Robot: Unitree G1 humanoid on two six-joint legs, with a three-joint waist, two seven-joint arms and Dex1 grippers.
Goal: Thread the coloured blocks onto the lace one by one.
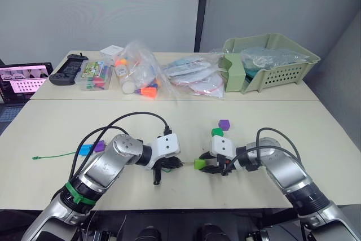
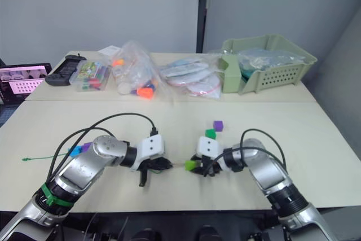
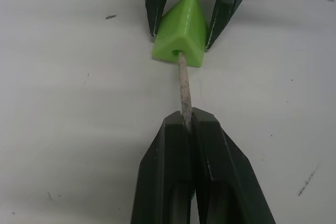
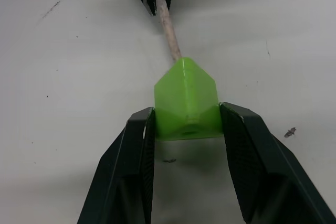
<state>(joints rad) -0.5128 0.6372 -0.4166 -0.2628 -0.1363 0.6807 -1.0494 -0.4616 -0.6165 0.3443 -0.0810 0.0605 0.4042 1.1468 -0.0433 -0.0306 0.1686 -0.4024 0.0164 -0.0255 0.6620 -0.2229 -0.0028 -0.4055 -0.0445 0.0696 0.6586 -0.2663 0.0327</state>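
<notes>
A lime green block [image 3: 181, 35] is clamped between the fingers of my right gripper [image 4: 186, 124], just above the table. My left gripper [image 3: 188, 121] is shut on the stiff pale tip of the lace [image 3: 184, 85], and that tip sits in the block's hole. The two grippers face each other near the table's front edge, left [image 1: 179, 163] and right [image 1: 204, 166]. The thin green lace [image 1: 53, 155] trails off to the left. A blue block [image 1: 84, 149] and a purple block [image 1: 100, 146] lie by my left arm. A dark green block [image 1: 217, 132] and another purple one [image 1: 224, 123] rest behind the right gripper.
Along the back stand a green basket [image 1: 282, 60], clear bags of plastic pieces [image 1: 138, 74], flat bagged items [image 1: 192, 77], a clear box [image 1: 93, 76] and a black controller [image 1: 66, 69]. A lit screen [image 1: 20, 80] sits at the far left.
</notes>
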